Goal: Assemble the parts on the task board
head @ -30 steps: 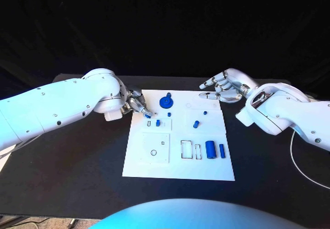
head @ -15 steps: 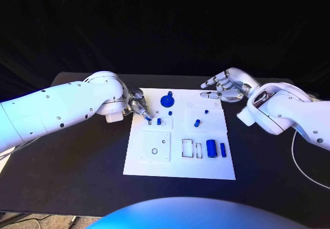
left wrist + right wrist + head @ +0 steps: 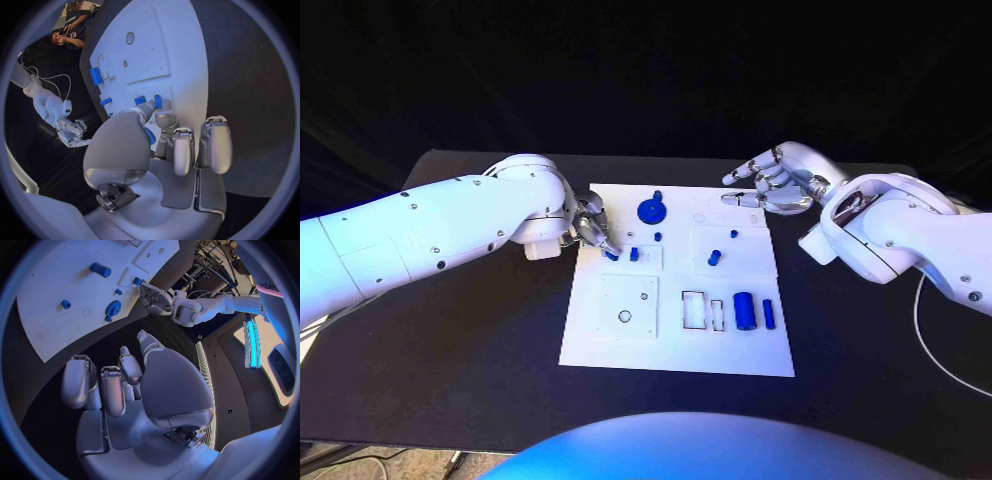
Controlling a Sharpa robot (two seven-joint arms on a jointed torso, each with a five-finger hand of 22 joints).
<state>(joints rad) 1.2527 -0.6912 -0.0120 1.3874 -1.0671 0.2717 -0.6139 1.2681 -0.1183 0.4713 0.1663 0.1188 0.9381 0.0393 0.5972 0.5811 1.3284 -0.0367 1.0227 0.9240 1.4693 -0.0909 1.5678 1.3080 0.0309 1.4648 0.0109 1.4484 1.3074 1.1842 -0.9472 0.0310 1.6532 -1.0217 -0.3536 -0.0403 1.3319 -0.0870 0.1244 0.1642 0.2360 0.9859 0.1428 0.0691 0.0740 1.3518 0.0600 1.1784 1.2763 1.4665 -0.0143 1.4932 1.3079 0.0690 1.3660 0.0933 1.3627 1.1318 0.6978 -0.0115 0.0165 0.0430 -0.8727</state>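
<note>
Your left robot hand (image 3: 590, 226) reaches over the task board's (image 3: 678, 345) left edge, fingertips pinching a small blue part (image 3: 612, 255) just beside another blue peg (image 3: 633, 255). Your right robot hand (image 3: 773, 180) hovers at the board's far right corner, fingers loosely curled, holding nothing. The board lies mid-bench (image 3: 459, 360).

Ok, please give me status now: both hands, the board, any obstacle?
Left hand pinches small blue part at left edge of white task board. Right hand open, hovers at board's far right corner. Nothing blocks.
</note>
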